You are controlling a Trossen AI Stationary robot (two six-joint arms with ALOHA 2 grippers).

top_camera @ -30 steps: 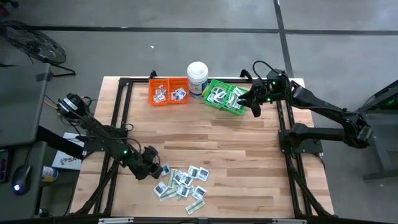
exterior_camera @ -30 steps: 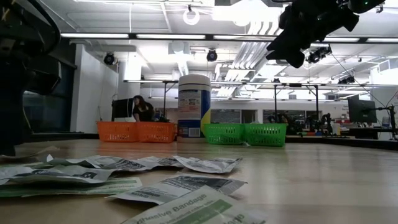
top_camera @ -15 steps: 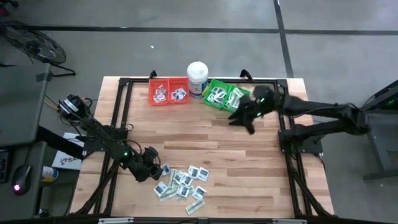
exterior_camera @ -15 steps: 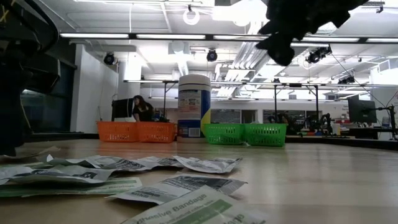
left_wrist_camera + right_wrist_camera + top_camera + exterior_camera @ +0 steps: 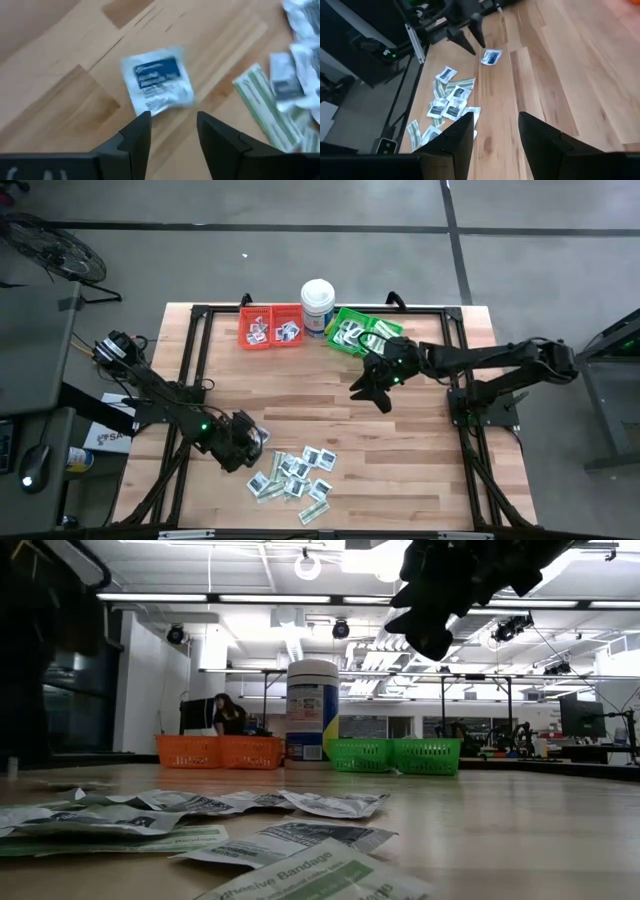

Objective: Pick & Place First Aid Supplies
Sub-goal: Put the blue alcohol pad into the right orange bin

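Observation:
The first aid supplies (image 5: pixel 295 475) lie in a loose pile of white square packets and green-and-white strips on the near middle of the wooden table, also seen in the low view (image 5: pixel 200 815). One white-and-blue square packet (image 5: pixel 157 80) lies flat, apart from the pile, just beyond my left gripper (image 5: pixel 172 117). That gripper is open, tilted down over the table at the pile's left (image 5: pixel 252 442). My right gripper (image 5: pixel 365 388) hangs open above the table's middle, pointing toward the pile (image 5: pixel 447 102); nothing is between its fingers (image 5: pixel 495 120).
At the far edge stand an orange bin (image 5: pixel 270 327) with white packets, a tall white tub (image 5: pixel 317 305) and a green bin (image 5: pixel 362 335) with strips. A black frame rail (image 5: pixel 195 380) runs along the table's sides. Bare wood lies between bins and pile.
My right gripper has swung away from above the green bin toward the table's middle and near side, sinking a little, still open. My left gripper has tipped and rolled somewhat in place beside the pile. The packets have not moved.

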